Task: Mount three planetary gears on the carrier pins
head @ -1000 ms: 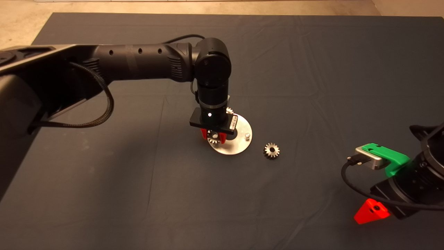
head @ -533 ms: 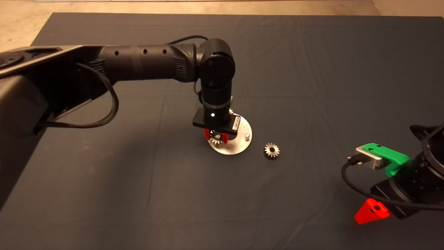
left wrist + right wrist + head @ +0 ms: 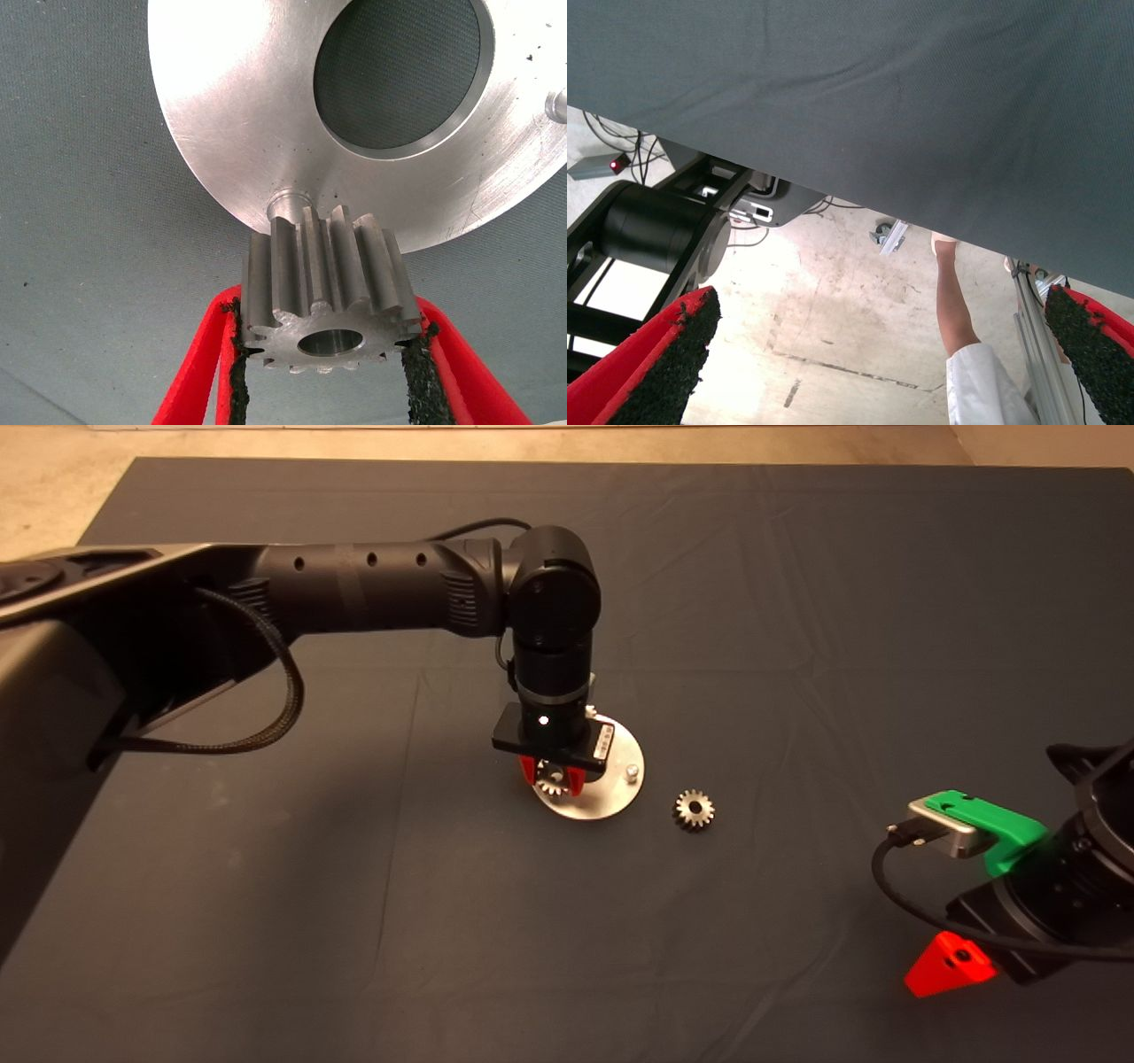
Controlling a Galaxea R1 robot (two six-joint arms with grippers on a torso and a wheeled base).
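The left gripper (image 3: 326,354) clamps a small silvery-grey toothed metal gear (image 3: 328,288) just above a short silver pin (image 3: 285,202) on the shiny round metal disc (image 3: 230,106). Another such gear (image 3: 695,810) lies beside it on the mat. The right gripper (image 3: 877,354) waits low right, fingers spread wide, empty

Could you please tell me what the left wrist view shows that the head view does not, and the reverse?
Only the left wrist view shows the bare pin just beyond the held gear, and the black pads pressing its teeth. Only the head view shows the loose gear on the mat and the parked right gripper. Both show the left gripper shut on the gear over the disc.
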